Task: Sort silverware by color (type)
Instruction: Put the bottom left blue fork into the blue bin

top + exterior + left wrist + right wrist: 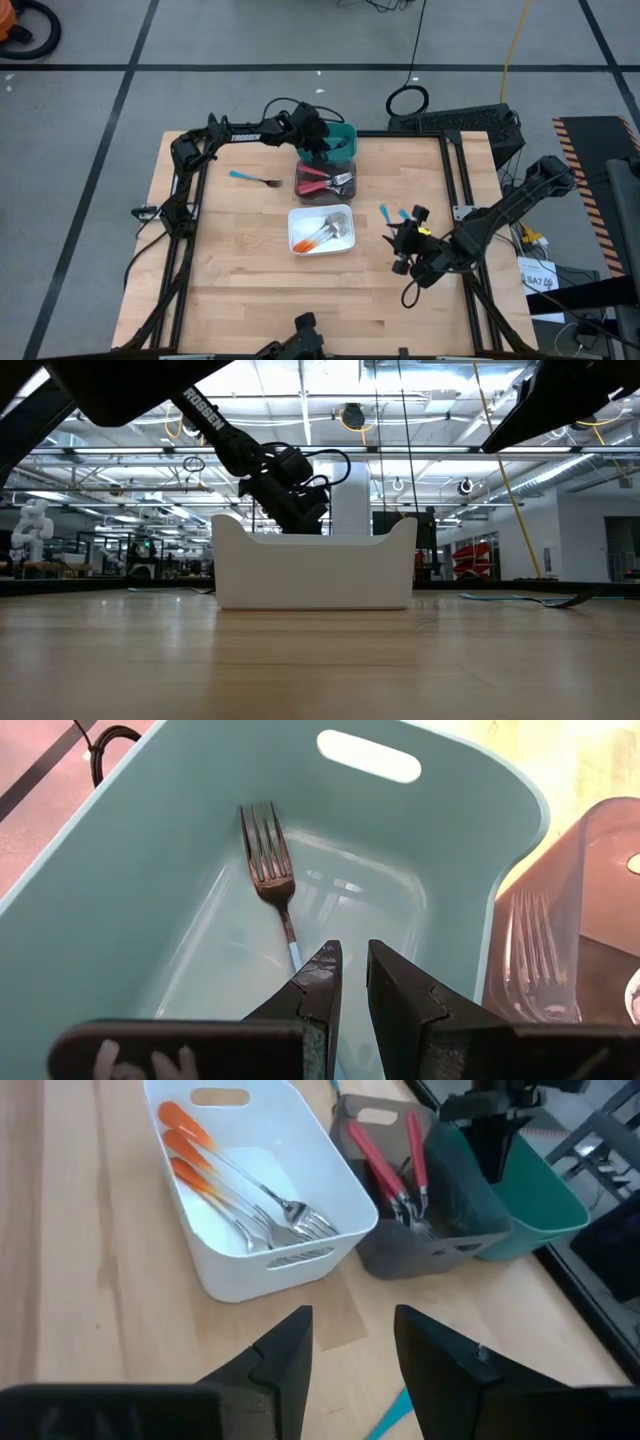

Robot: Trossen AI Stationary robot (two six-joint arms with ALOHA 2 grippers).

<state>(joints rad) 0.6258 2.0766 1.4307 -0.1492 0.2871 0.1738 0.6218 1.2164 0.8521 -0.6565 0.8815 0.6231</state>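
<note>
A: While the left tool (318, 135) hangs over the teal bin (347, 131) from above, where do the forks lie?
B: High view: orange ones in the white bin (321, 229), red ones in the dark bin (325, 181). One blue fork (254, 179) sits loose on the table (240, 270) to the left of the bins; two more blue handles (394, 213) lie by the right tool (404, 240).

A: Low view?
B: Little use. White bin wall (314, 574) blocks it; left arm (262, 465) dips behind.

A: Left wrist?
B: Fingers (323, 982) a narrow gap apart, nothing between them. A blue-handled fork (270, 878) rests flat on the teal floor, just ahead of the tips. Looks like a finished drop. I'd lift straight up, clear of the rim, before swinging to the loose fork.

A: Right wrist?
B: Jaws parted, empty, above bare table; a blue handle (392, 1414) shows between them. Descend square over that handle, close on the plastic.
</note>
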